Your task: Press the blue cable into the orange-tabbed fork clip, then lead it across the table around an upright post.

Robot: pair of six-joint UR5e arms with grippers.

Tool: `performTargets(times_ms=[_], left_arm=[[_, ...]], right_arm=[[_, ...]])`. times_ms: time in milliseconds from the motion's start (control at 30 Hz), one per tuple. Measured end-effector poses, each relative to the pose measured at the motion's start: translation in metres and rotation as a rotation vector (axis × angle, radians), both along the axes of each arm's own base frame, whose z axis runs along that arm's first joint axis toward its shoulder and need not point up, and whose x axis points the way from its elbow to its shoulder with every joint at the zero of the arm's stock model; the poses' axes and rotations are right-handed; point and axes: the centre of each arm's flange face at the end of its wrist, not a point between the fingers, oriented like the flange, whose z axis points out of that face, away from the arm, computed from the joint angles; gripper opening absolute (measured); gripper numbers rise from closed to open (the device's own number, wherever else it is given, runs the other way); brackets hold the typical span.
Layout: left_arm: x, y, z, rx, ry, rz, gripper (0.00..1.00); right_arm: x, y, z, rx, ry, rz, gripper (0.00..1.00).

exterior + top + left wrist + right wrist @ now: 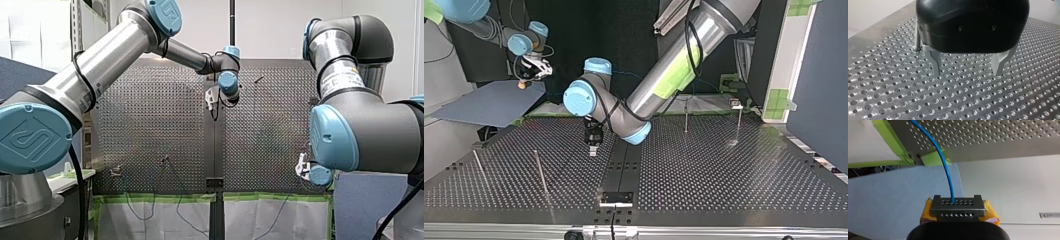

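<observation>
In my right claw (958, 206) sits blue cable (947, 171); arm label (341, 80) illegible.

No words are legible: the blue joint caps (30, 137) bear an embossed logo; the white arm label (341, 80) is unreadable.

The perforated metal table (734, 175) is split by a dark centre strip (623, 165). Thin upright posts stand on it: one post (541, 172) and an outer post (480, 167) at the top view's left, a far post (685, 116) and a corner post (739, 122) at its right (both near the taped edge). A small black block (616, 196) sits at the strip's near end.
</observation>
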Motion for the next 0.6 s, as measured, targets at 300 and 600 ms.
performTargets(times_ms=[300,600], left_arm=[[-0.003,0.002,-0.010,0.021,0.018,-0.001,1.00],[-0.004,0.003,-0.013,0.045,0.027,-0.003,1.00]], right_arm=[[0.013,-0.017,-0.010,-0.026,0.005,0.079,0.00],[0.024,-0.027,-0.011,-0.045,0.026,0.169,0.00]])
